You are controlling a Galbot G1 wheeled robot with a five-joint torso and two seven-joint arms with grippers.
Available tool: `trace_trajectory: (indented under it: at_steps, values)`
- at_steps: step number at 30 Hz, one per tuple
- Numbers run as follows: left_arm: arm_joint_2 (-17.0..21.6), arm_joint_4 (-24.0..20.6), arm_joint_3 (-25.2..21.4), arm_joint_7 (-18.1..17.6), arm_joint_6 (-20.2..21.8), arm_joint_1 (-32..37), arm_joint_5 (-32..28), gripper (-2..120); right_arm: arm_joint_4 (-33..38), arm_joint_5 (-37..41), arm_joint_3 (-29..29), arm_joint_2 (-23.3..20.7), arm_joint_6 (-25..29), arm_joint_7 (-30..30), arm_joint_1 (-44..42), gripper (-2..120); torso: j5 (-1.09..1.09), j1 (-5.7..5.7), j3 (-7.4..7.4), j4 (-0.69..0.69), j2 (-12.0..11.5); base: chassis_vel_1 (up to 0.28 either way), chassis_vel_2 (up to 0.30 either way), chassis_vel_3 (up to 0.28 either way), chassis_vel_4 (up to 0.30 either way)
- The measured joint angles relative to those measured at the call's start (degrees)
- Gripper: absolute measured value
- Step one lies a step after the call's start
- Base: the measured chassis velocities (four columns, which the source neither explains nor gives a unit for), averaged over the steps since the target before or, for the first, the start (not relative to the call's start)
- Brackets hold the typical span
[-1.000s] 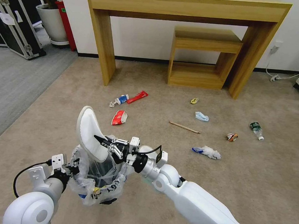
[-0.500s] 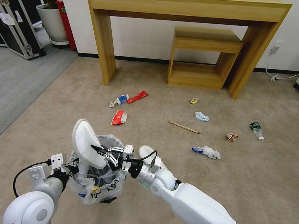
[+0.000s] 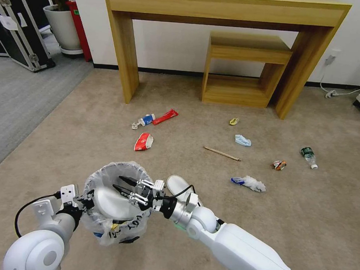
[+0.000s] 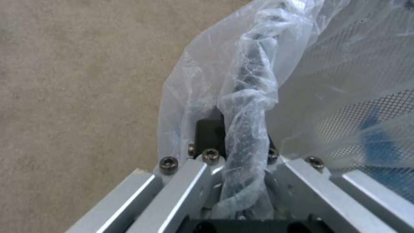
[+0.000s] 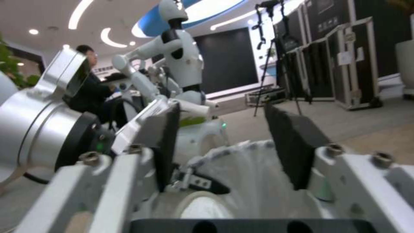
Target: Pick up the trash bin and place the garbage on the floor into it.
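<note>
The trash bin (image 3: 120,224), black with a crinkly plastic liner, hangs low at the front left, with my left gripper (image 3: 86,197) shut on its rim (image 4: 248,81). One white slipper (image 3: 105,198) lies inside it. My right gripper (image 3: 121,183) hovers open just over the bin's mouth, its dark pads (image 5: 293,142) apart and nothing between them. A second white slipper (image 3: 177,184) lies on the floor (image 3: 189,111) behind my right wrist, partly hidden. More garbage is scattered beyond: a red-white cup (image 3: 143,141), a red wrapper (image 3: 165,117), a wooden stick (image 3: 221,153) and a tissue (image 3: 249,183).
Farther right lie a light-blue mask (image 3: 242,140), a crushed can (image 3: 279,165), a bottle (image 3: 308,156) and a small yellow wrapper (image 3: 234,121). A wooden desk (image 3: 229,9) with a low shelf (image 3: 240,74) stands against the wall. A grey carpet strip (image 3: 18,96) runs at left.
The slipper, held upright above the bin a second ago, now lies inside it. My right gripper came down to the bin's mouth and opened. The left arm kept still.
</note>
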Motion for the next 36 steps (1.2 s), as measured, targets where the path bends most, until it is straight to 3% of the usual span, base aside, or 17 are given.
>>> trace_trajectory:
  at_steps: [7, 10, 13, 19, 28, 31, 36]
  values:
    - [-0.3, 0.3, -0.2, 0.1, -0.1, 0.2, 0.1, 1, 3.7, 0.6, 3.1, -3.2, -1.0, 3.4, -0.5, 79, 0.01, 0.0, 0.0, 0.0, 0.0, 0.0, 0.0, 0.0, 0.0]
    - [-0.2, 1.3, -0.8, 0.0, -0.3, 0.6, 0.3, 1, 8.4, 1.6, 8.4, -6.6, -4.4, 8.5, -1.9, 94, 0.0, 0.0, 0.0, 0.0, 0.0, 0.0, 0.0, 0.0, 0.0]
    - [-0.2, 2.1, -1.0, 0.1, -0.5, 0.9, 0.6, 1, 11.4, 2.3, 13.1, -9.0, -6.8, 12.0, -3.5, 99, 0.01, 0.0, 0.0, 0.0, 0.0, 0.0, 0.0, 0.0, 0.0]
    - [-1.1, 2.9, -0.8, 0.4, -0.8, 0.9, 1.0, 1, 15.6, 2.7, 22.9, -12.2, -9.1, 15.4, -8.4, 100, 0.01, 0.0, 0.0, -0.01, 0.0, 0.0, 0.0, 0.0, 0.0]
    - [-1.5, 3.3, -0.4, 0.7, -1.0, 0.8, 1.6, 1, 18.1, 1.3, 32.8, -13.9, -11.4, 21.3, -13.8, 100, 0.01, 0.0, 0.0, 0.0, 0.0, 0.0, 0.0, 0.0, 0.0]
    - [-1.6, 4.2, -0.1, 1.4, -1.5, 0.7, 2.8, 1, 18.8, -4.8, 44.3, -14.1, -13.0, 27.8, -20.7, 100, 0.01, 0.0, -0.01, 0.0, 0.0, 0.0, 0.0, 0.0, 0.0]
    - [-0.9, 4.8, -0.1, 1.6, -1.8, 0.3, 3.1, 1, 18.8, -9.1, 50.0, -14.4, -12.5, 31.4, -26.4, 100, 0.01, 0.0, 0.0, -0.02, 0.0, 0.0, 0.0, 0.0, 0.0]
